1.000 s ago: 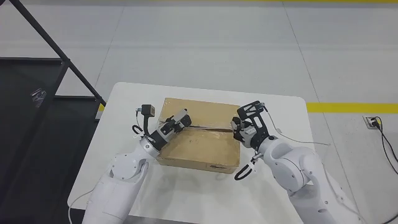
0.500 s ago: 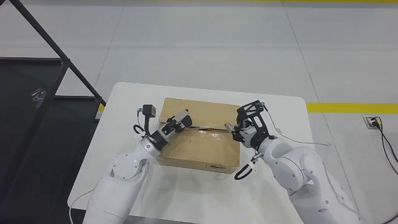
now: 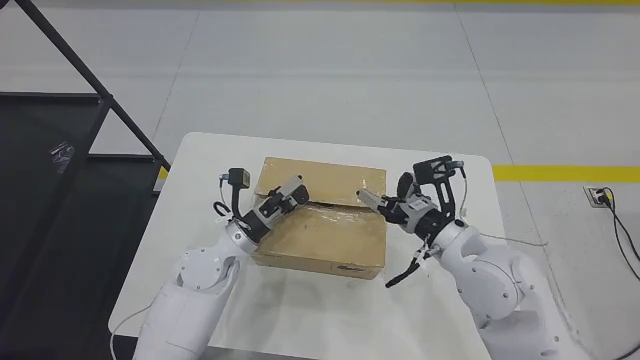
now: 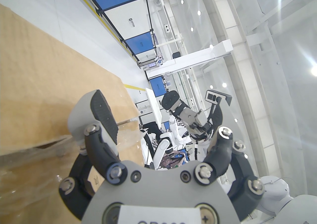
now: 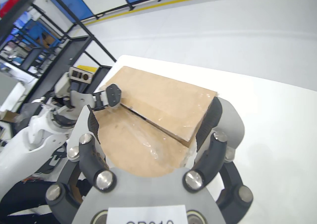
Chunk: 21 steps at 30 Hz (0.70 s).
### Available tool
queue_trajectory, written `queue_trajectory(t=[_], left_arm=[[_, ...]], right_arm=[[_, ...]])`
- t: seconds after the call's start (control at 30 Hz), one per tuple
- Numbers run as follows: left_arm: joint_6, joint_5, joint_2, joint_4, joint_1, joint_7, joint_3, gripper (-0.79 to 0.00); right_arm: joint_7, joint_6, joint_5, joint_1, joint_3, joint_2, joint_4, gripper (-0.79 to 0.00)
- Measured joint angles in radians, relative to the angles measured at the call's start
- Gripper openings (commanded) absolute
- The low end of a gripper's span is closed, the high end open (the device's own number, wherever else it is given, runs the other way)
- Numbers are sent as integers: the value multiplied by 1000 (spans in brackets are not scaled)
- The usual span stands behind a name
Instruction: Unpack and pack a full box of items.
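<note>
Sitting on smooth white table — rect. brown cardboard box, glossy-taped.

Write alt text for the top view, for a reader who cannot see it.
A cardboard box with its top flaps down sits on a white table. The open left gripper is over one end of the seam between the flaps, and the open right gripper is at the other end.

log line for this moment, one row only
box: flaps closed, on table | left gripper: open, over seam | right gripper: open, at seam's other end | unpacking: not yet begun
</note>
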Motion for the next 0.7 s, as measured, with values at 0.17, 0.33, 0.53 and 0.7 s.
queue_trajectory(t=[0.17,0.33,0.53,0.7], left_arm=[[-9,5,3,-29,15,8,-12,0],[-17,10,8,-71,40,17,-37,0],[-32,17,19,-142,79,37,-90,0],[-33,27,30,-193,114,60,-147,0]], right_arm=[[109,-103,141,92,-40,-7,110,0],[166,-199,183,136,-49,-5,162,0],[214,-316,121,80,0,17,92,0],[243,-431,105,-23,76,39,20,0]])
